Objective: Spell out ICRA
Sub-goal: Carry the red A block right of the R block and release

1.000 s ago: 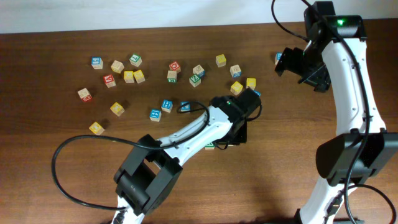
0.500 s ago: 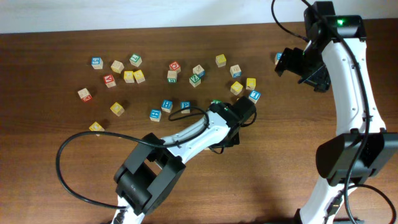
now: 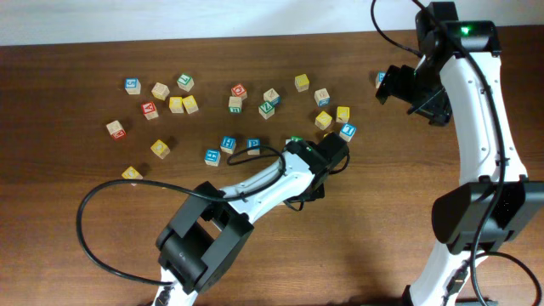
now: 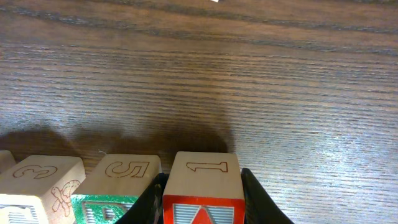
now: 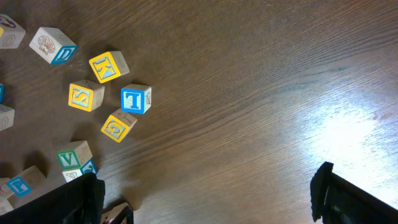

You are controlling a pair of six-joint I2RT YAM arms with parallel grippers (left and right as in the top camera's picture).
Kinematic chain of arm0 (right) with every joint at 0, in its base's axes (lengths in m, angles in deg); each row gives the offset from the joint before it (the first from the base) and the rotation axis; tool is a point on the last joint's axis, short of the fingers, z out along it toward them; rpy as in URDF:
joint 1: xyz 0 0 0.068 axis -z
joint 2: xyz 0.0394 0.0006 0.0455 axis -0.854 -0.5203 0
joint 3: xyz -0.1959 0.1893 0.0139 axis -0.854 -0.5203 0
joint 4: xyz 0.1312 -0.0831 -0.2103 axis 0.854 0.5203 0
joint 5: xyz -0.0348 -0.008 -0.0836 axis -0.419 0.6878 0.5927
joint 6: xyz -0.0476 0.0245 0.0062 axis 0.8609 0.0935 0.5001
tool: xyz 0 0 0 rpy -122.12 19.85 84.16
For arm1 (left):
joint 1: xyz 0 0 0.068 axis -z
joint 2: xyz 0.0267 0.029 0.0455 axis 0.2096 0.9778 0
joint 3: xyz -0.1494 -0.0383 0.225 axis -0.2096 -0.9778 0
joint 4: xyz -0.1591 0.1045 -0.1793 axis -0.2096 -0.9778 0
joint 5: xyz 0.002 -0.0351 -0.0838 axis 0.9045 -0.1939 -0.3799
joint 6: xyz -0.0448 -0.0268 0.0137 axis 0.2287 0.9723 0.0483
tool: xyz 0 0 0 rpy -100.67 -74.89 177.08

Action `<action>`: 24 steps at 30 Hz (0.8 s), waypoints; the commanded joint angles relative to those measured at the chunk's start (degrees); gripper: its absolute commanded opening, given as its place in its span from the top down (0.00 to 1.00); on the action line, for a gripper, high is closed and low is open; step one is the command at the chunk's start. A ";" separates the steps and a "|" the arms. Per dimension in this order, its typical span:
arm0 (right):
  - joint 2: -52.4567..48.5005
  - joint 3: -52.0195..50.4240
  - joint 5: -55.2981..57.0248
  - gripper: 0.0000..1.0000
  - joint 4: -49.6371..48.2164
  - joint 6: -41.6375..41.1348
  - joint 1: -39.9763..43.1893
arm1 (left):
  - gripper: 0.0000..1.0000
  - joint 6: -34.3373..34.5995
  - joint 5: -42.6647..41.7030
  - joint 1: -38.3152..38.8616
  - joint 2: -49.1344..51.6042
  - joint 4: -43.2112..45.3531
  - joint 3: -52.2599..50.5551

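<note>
Our left tool point(image 4: 202, 202) pinches the red-lettered cube point(image 4: 202, 175), probably the A, just beside the green-faced cube point(image 4: 118, 186) low over the counter point(image 4: 249, 74). We should seat it flush and in line, then let go gently. Our right tool point(image 5: 208, 196) hangs wide, empty.

Four cubes stand in a row on the table point(image 4: 261, 74): the cube marked 3 point(image 4: 40, 177) second from the left, the cube marked 5 point(image 4: 124, 174) just beside it, then the cube marked 1 point(image 4: 202, 171) between the fingers of the left gripper point(image 4: 202, 193). Loose cubes point(image 3: 239, 91) lie scattered beyond the row, with the right gripper point(image 3: 393, 85) at their right end
</note>
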 commanded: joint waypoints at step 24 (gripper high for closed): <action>1.16 0.11 0.50 0.02 0.00 -0.44 0.37 | 0.67 -2.27 -1.53 -0.92 0.52 -0.09 -0.26</action>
